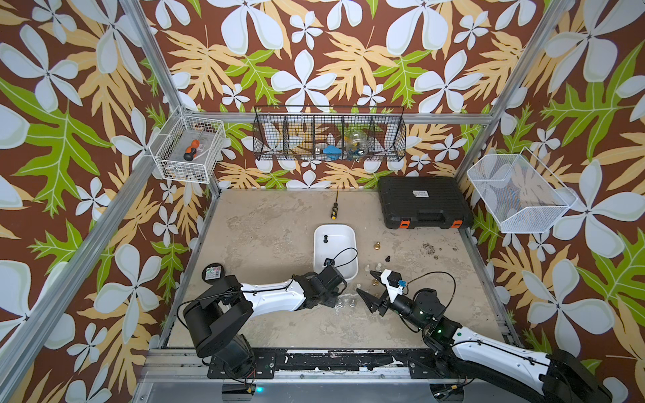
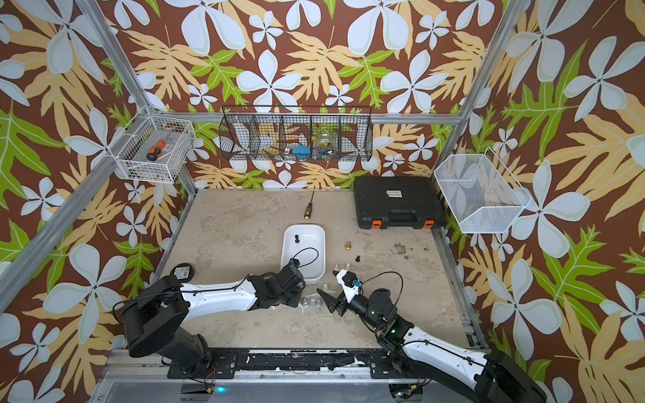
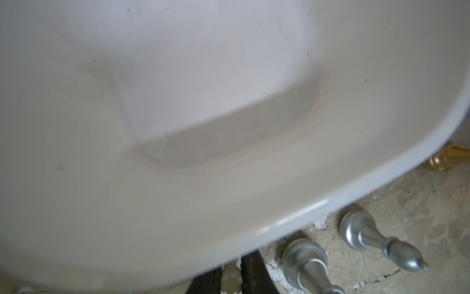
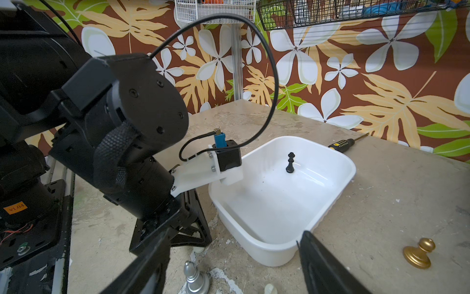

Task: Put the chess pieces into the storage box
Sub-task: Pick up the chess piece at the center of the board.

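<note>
In the storage box (image 1: pixel 340 249) only one black piece (image 1: pixel 325 239) is seen standing. By its near corner, a cream piece (image 3: pixel 230 273) looks pinched in the narrow left gripper (image 3: pixel 229 283). The right gripper (image 1: pixel 364 282) is held wide. A gold piece (image 1: pixel 377 246), silver pieces (image 1: pixel 340 303) and others are left on the table (image 1: pixel 265 237).

The only thing I can read is "V1.04", in dark characters on a small orange sticker (image 4: pixel 15 207). It sits on a black housing low on my left arm (image 4: pixel 142 109), seen in the right wrist view. The black case (image 1: pixel 424 209) at the back of the table (image 1: pixel 279 223) carries a white label (image 1: pixel 420 193) in both top views, but its print is too small to read.
</note>
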Available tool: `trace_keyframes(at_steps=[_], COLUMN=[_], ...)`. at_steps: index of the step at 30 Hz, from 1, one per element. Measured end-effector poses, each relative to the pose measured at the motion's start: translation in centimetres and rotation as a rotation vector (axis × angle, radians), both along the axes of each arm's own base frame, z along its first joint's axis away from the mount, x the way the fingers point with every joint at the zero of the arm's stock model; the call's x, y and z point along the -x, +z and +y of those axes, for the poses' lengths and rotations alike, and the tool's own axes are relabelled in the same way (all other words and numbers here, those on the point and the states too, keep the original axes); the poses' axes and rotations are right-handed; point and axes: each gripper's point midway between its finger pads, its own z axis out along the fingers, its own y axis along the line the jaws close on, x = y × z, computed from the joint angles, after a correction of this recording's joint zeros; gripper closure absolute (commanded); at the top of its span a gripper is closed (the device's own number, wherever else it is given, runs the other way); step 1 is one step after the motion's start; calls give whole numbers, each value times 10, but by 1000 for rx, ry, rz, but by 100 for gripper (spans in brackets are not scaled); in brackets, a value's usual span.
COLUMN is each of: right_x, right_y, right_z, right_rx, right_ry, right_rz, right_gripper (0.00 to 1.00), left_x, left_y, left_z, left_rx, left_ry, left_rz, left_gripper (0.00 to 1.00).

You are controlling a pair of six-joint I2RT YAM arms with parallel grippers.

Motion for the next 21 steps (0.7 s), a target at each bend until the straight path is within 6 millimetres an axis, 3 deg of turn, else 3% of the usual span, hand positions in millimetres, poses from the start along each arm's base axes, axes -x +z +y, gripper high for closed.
trace_keyframes(at_steps=[6, 11, 17, 21], right_x=[0, -2, -5, -19], right_y=[0, 2, 11, 9], right_z=[0, -2, -8, -25], right_rx=[0, -4, -26, -34], right_ry=[0, -18, -53, -178], right_rz=[0, -5, -27, -8], right_gripper=[20, 19, 18, 14], left_x=[1, 2, -5, -22], left_y=[3, 19, 71, 105], left_z=[1, 3, -5, -18], left_rx=[3, 22, 81, 88], left_ry=[0, 0, 5, -9], left_rz=[-1, -16, -67, -90], left_gripper=[92, 92, 92, 92])
